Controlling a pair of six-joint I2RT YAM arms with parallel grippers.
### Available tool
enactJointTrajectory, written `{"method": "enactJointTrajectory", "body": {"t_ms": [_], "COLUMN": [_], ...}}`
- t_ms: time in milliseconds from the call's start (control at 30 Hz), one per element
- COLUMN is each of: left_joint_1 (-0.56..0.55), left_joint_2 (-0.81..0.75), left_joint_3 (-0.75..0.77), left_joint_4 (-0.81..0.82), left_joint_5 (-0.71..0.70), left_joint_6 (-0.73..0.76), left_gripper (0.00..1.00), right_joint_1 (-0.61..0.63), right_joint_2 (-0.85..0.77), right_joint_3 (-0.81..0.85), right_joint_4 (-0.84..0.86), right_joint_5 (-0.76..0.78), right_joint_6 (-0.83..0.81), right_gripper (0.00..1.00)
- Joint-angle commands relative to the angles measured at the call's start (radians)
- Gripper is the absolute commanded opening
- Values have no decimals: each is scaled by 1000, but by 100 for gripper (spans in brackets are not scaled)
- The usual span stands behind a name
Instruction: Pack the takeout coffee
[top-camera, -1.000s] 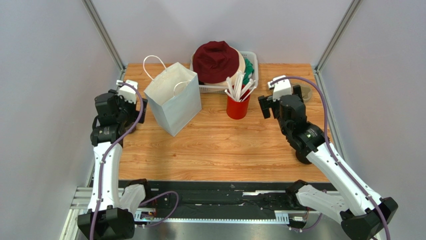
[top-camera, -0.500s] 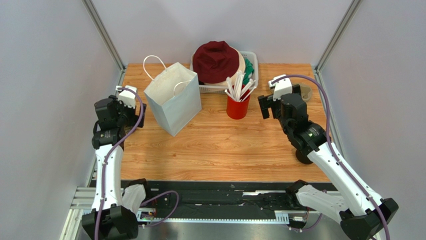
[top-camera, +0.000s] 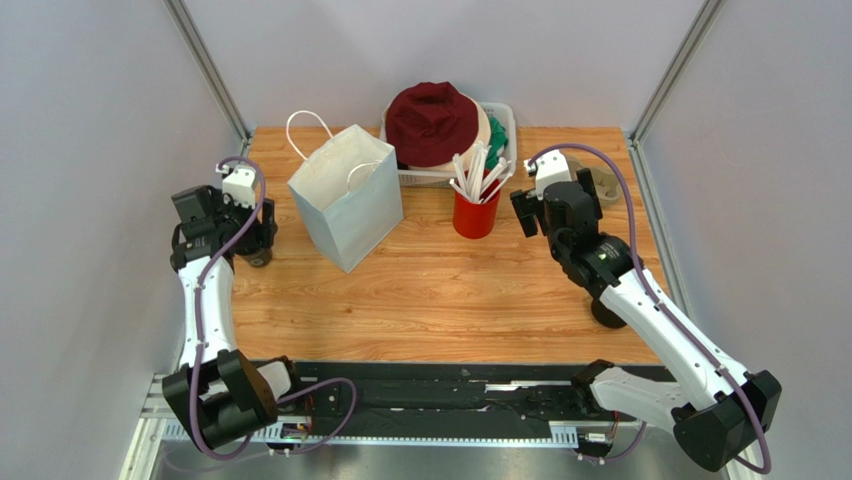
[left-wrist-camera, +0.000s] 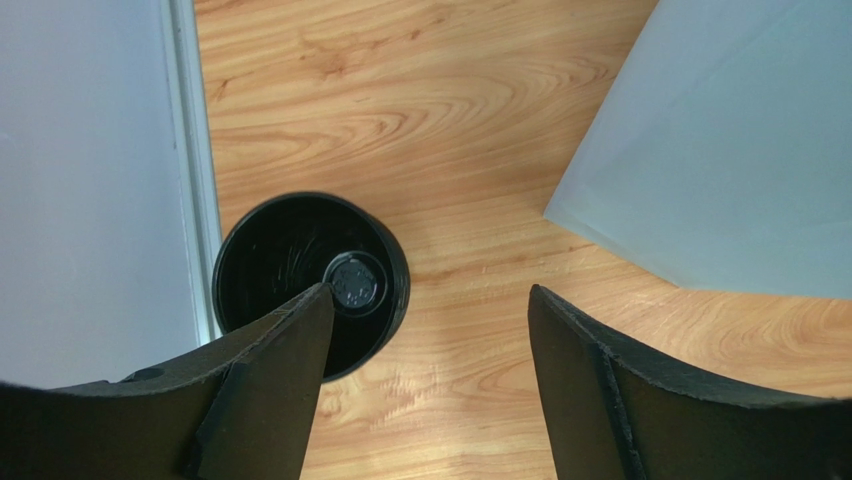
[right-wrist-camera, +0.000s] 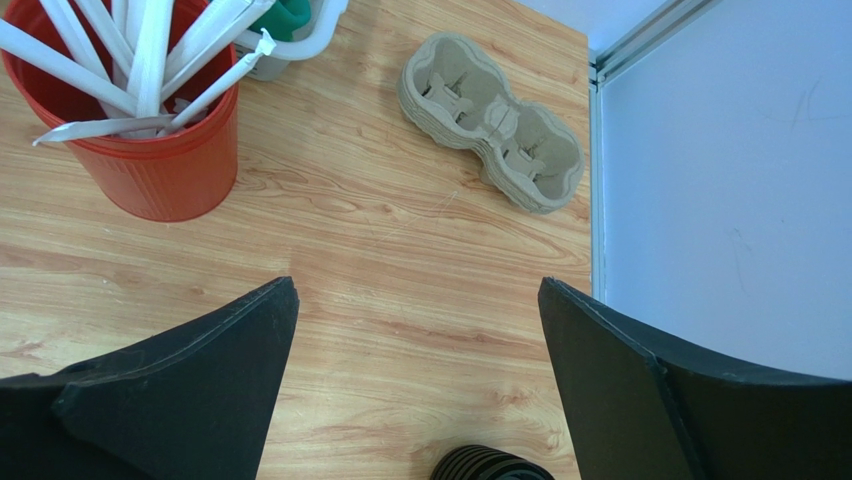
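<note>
- Left gripper (left-wrist-camera: 430, 292): fingers wide apart, holding nothing. It hangs over a lidless black cup (left-wrist-camera: 290, 250) at the table's (top-camera: 450, 290) left edge, beside the bag (top-camera: 345, 195). Only its wrist view shows the cup's black inside.
- Right gripper (right-wrist-camera: 417, 285): fully spread and empty, above bare wood.
- Right wrist view: ringed black item (right-wrist-camera: 490, 465) at the lower edge. It also shows the red cup (right-wrist-camera: 160, 170) of straws and the carrier (right-wrist-camera: 490, 125) close up.
- Top view only: hat (top-camera: 430, 120) on the basket (top-camera: 505, 125).
- Takeout coffee: not made out for certain in any view, so I cannot tell where it is.
</note>
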Motion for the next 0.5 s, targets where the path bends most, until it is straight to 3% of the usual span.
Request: {"method": "enactJointTrajectory", "body": {"t_ms": [0,467], "left_joint_1": [12,12], "left_joint_2": [46,59], "left_joint_3": [61,49], "left_joint_4": [12,93], "left_joint_5": [88,46], "left_joint_6": [45,42], "left_gripper": [77,70], "right_joint_1": [7,7], "right_joint_2": [10,-5], "right_joint_3": [24,18], "right_joint_4": [33,36], "right_joint_5": [40,42], "right_joint_6": [-19,-15], "right_gripper": [98,98]}}
